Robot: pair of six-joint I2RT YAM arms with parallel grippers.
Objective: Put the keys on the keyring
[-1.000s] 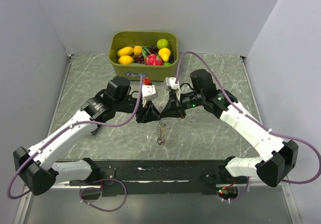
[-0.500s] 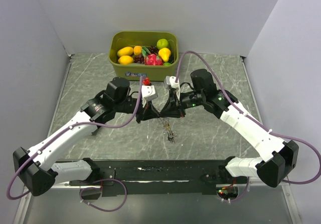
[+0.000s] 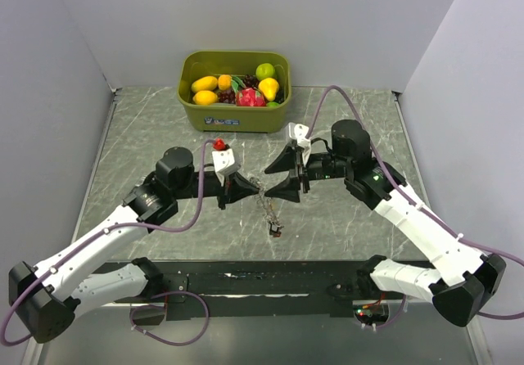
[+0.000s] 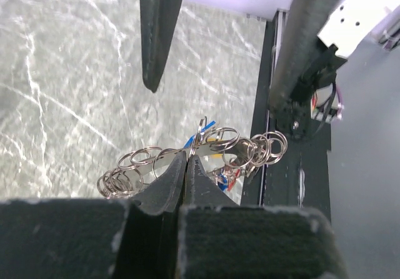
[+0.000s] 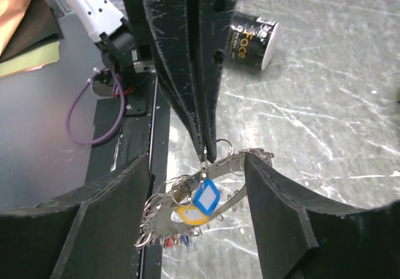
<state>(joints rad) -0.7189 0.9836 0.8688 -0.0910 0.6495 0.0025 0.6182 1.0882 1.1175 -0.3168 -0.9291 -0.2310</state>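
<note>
Where the keyring (image 4: 119, 180) sags toward the counter (image 3: 327, 226) with keys (image 5: 205, 197) on it, our left gripper (image 4: 187, 166) pinches its top; beyond, our right gripper (image 3: 273, 181) gapes empty. Threading seems nearly done; next, we close it gently on the ring.

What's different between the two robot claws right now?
The left gripper is pinched shut on the keyring, while the right gripper is spread wide and holds nothing. The left gripper's narrow tip pokes in between the right gripper's open jaws. Both are black and two-fingered.
</note>
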